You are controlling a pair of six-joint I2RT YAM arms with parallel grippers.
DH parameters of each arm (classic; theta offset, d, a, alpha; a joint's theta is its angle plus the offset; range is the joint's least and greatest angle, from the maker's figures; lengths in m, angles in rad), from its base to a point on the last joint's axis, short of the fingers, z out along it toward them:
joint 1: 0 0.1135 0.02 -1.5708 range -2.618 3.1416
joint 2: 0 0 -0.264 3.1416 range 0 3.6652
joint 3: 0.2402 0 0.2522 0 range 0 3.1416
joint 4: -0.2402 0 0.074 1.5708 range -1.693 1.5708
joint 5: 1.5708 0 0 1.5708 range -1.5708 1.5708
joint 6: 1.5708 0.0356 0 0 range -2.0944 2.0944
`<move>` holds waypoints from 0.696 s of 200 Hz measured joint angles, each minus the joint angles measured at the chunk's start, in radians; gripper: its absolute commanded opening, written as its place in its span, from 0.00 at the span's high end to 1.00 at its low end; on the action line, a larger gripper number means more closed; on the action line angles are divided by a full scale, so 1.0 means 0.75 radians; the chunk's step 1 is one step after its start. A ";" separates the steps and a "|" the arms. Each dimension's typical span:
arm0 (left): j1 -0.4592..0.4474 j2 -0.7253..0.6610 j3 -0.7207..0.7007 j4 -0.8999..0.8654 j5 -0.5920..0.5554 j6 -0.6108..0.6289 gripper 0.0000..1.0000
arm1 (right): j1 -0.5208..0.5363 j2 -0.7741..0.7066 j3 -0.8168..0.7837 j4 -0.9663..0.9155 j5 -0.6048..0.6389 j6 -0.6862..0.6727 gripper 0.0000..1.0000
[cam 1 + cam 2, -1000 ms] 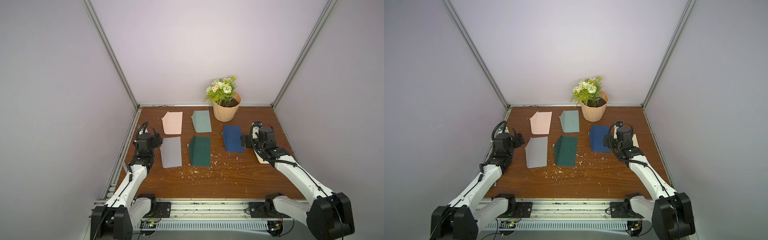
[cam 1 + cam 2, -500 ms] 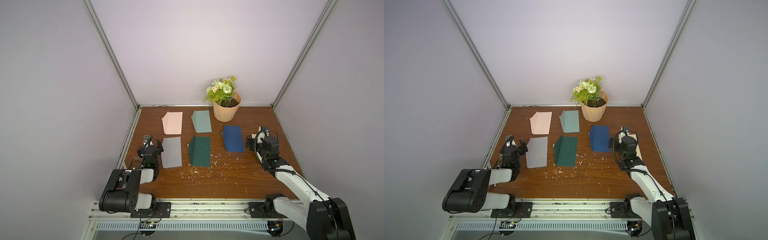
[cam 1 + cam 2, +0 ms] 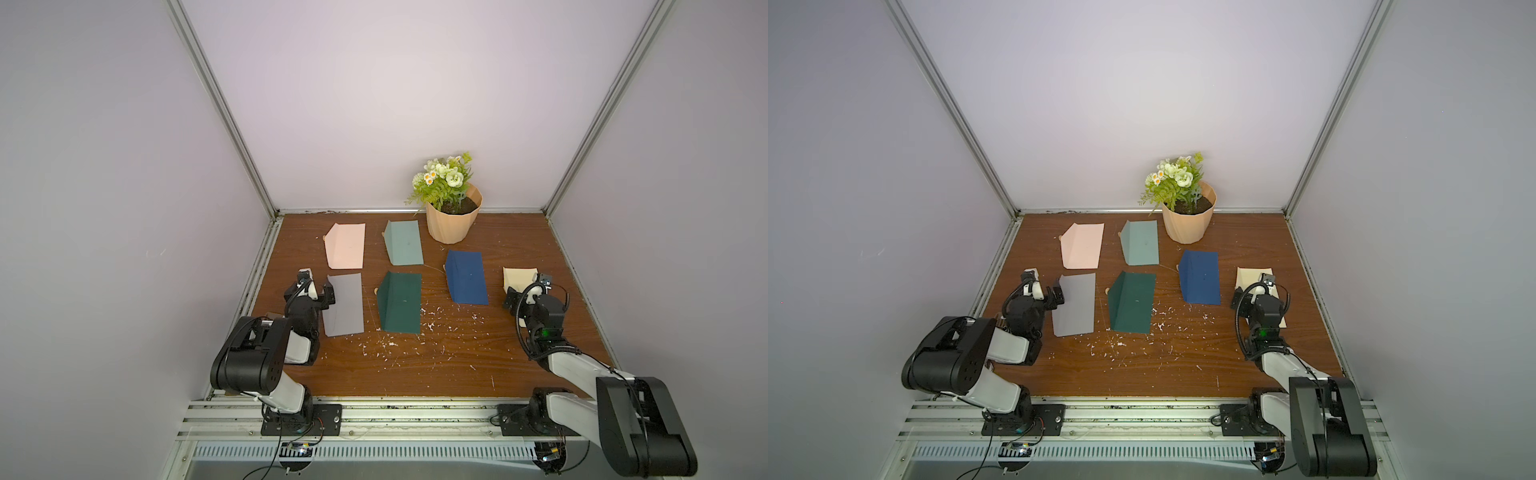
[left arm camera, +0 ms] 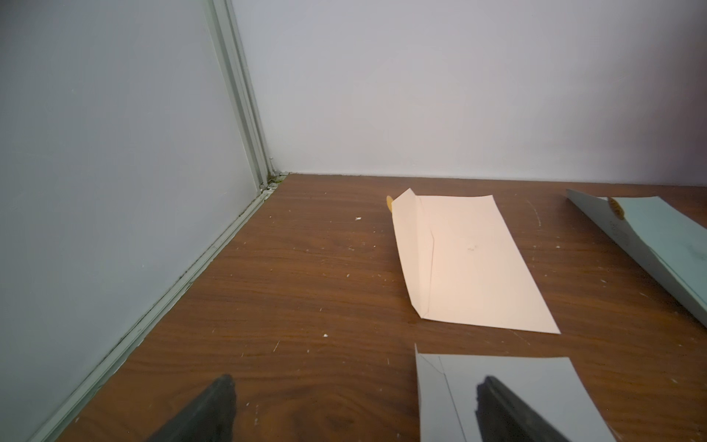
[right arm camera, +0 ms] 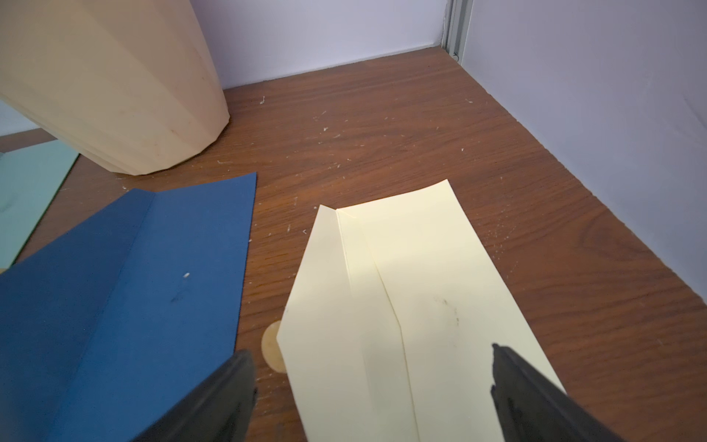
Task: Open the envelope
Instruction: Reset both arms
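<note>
Plainly falls to the left gripper [image 4: 355,380], spread wide and empty at the long edge of the grey envelope [image 3: 345,305] lying lengthwise front to back, right gripper [image 5: 371,352], equally spread and empty, well apart.

Plant pot [image 3: 453,226] stands at the back of the surface [image 3: 415,374], rear-middle envelope [image 3: 405,249] and rear-left envelope [image 3: 345,246] to its left, front-middle envelope [image 3: 401,303] and front-left envelope [image 3: 344,305] before them, mid-right envelope [image 3: 466,277] before the pot, far-right envelope [image 3: 517,277] right of that.

Right arm [image 3: 575,365] hides part of the cream envelope [image 3: 517,277].
</note>
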 measured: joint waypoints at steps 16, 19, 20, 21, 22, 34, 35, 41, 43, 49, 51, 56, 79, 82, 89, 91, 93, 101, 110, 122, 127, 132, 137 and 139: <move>0.000 0.001 0.002 0.008 0.018 0.007 0.01 | -0.001 0.127 0.000 0.129 -0.005 -0.016 0.01; 0.000 0.001 0.003 0.007 0.019 0.008 0.01 | -0.001 0.158 0.006 0.150 -0.008 -0.020 0.01; 0.000 0.001 0.003 0.007 0.020 0.008 0.01 | 0.000 0.164 0.007 0.153 -0.009 -0.021 0.01; 0.000 0.001 0.003 0.007 0.022 0.008 0.01 | -0.001 0.174 0.009 0.159 -0.009 -0.023 0.01; 0.000 0.001 0.003 0.007 0.022 0.008 0.01 | 0.000 0.179 0.010 0.162 -0.008 -0.023 0.01; 0.001 0.001 0.003 0.007 0.032 0.011 0.01 | -0.003 0.256 0.036 0.203 -0.033 -0.032 0.01; 0.001 0.001 0.003 0.007 0.032 0.011 0.01 | -0.004 0.262 0.038 0.210 -0.037 -0.035 0.01; 0.001 0.001 0.003 0.007 0.036 0.013 0.01 | -0.006 0.296 0.051 0.237 -0.056 -0.042 0.01; 0.001 0.001 0.003 0.007 0.037 0.013 0.01 | -0.007 0.302 0.053 0.243 -0.062 -0.045 0.01; 0.002 0.001 0.003 0.007 0.039 0.013 0.01 | -0.008 0.336 0.056 0.294 -0.081 -0.054 0.01; 0.002 0.001 0.003 0.007 0.039 0.013 0.01 | -0.008 0.348 0.055 0.320 -0.083 -0.058 0.01; 0.002 0.001 0.003 0.007 0.040 0.013 0.01 | -0.008 0.376 0.051 0.371 -0.101 -0.063 0.01; 0.002 0.001 0.003 0.007 0.041 0.016 0.01 | -0.008 0.458 0.011 0.517 -0.150 -0.088 0.01; 0.002 0.001 0.003 0.007 0.041 0.017 0.01 | -0.008 0.460 0.008 0.520 -0.154 -0.092 0.01; 0.002 0.001 0.003 0.007 0.041 0.018 0.01 | -0.008 0.461 0.008 0.524 -0.168 -0.097 0.01; 0.002 0.001 0.003 0.007 0.041 0.018 0.01 | -0.008 0.461 0.008 0.526 -0.170 -0.097 0.01; 0.002 0.001 0.003 0.007 0.041 0.018 0.01 | -0.008 0.461 0.008 0.530 -0.171 -0.098 0.01; 0.002 0.001 0.003 0.007 0.041 0.018 0.01 | -0.008 0.461 0.008 0.548 -0.176 -0.103 0.01; 0.002 0.001 0.003 0.007 0.041 0.019 0.01 | -0.008 0.461 0.008 0.565 -0.183 -0.108 0.01; 0.002 0.001 0.003 0.007 0.041 0.020 0.01 | -0.008 0.461 0.008 0.583 -0.189 -0.111 0.01; 0.002 0.001 0.003 0.007 0.041 0.020 0.01 | -0.008 0.461 0.008 0.591 -0.194 -0.112 0.01; 0.002 0.001 0.003 0.007 0.041 0.021 0.01 | -0.008 0.461 0.008 0.596 -0.196 -0.113 0.01; 0.002 0.001 0.003 0.007 0.041 0.022 0.01 | -0.008 0.461 0.008 0.602 -0.198 -0.114 0.01; 0.002 0.001 0.003 0.007 0.041 0.022 0.01 | -0.008 0.461 0.008 0.605 -0.200 -0.115 0.01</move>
